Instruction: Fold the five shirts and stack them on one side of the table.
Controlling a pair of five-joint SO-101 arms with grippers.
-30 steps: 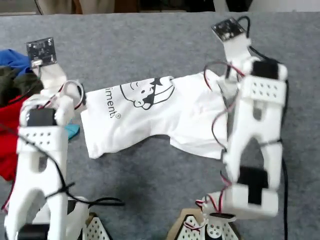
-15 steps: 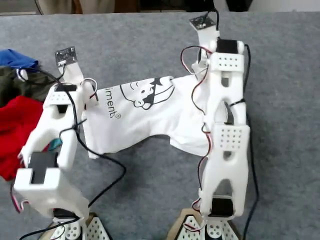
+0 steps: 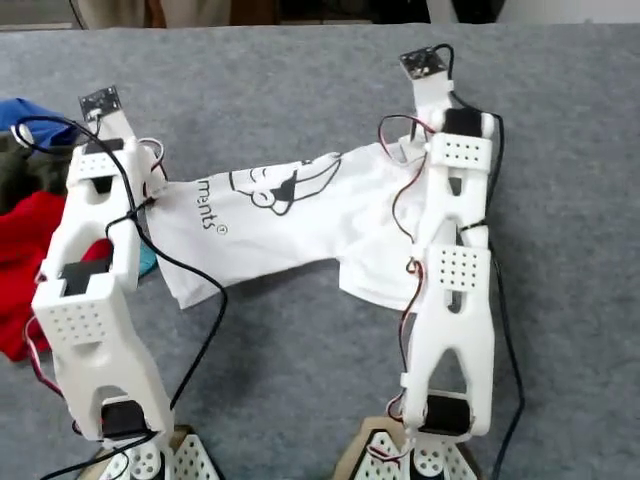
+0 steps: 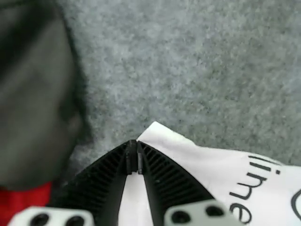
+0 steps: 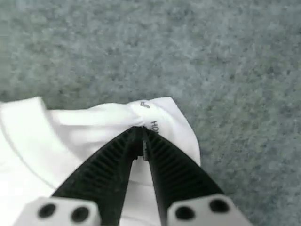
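Observation:
A white shirt (image 3: 290, 225) with a black print lies stretched across the middle of the grey table. My left gripper (image 4: 133, 160) is shut on the white shirt (image 4: 197, 165) at a corner of its edge; in the high view it sits at the shirt's left end (image 3: 150, 195). My right gripper (image 5: 139, 141) is shut on the white shirt (image 5: 70, 136) at its collar edge with the label, at the shirt's far right end (image 3: 405, 150) in the high view. A heap of other shirts, red (image 3: 30, 250), dark green (image 3: 25, 170) and blue (image 3: 25, 112), lies at the table's left edge.
A small teal piece (image 3: 148, 260) peeks out beside the left arm. Bare grey table (image 3: 280, 90) lies behind the shirt, in front of it (image 3: 290, 380) and to the right (image 3: 570, 250). The arm bases stand at the near edge.
Both arms have come down and closed on the white shirt's ends. The shirt has shifted slightly left and stretched between them.

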